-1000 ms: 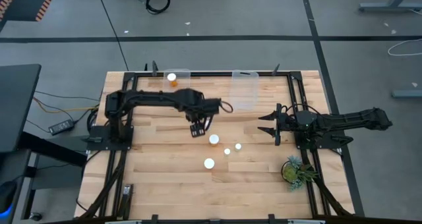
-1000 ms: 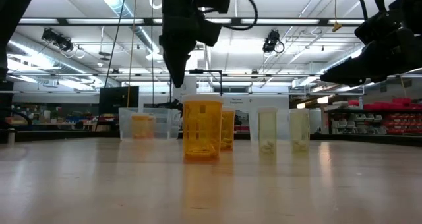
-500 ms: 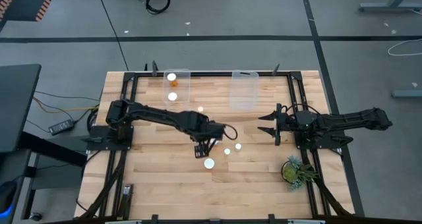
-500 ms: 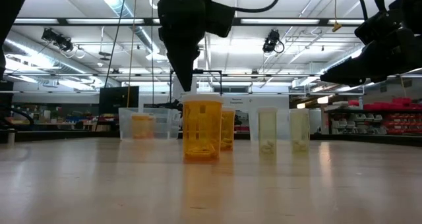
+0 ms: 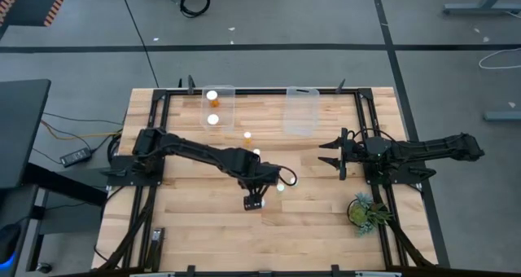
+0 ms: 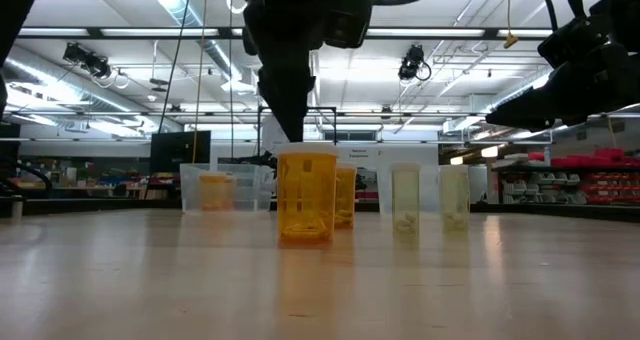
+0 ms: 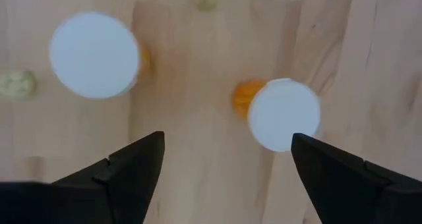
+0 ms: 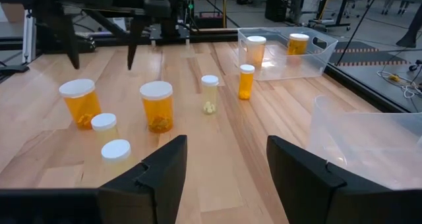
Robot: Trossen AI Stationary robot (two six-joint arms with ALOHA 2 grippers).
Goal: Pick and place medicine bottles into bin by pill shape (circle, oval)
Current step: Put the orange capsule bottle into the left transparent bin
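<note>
The left end effector [image 5: 254,202] hangs over the middle of the wooden desk [image 5: 195,220], its fingers [image 7: 132,168] spread wide and holding nothing. Seen from its wrist, it looks straight down on two white-capped orange medicine bottles: one wide-capped bottle [image 7: 94,55] and another [image 7: 283,113] nearer the opposite finger, both standing upright on the wood and neither touched. From desk height the arm descends just above a large orange bottle [image 6: 305,195], with a second orange bottle [image 6: 344,195] close behind it and two paler, narrow bottles [image 6: 406,200] beside them.

Two more bottles stand inside the clear bin [image 5: 218,106] at the far edge of the desk, one with its cap at [image 5: 212,95] and one nearer the middle [image 5: 213,120]. A small bottle [image 5: 247,135] stands on the desk just outside that bin. A second clear bin [image 5: 300,110] sits beside the first, apparently holding nothing, though its clear walls make this hard to judge.

The right end effector [image 5: 330,154] waits near the second bin, fingers [image 8: 161,171] parted and holding nothing. A green plant [image 5: 364,209] sits near the right arm's base.
</note>
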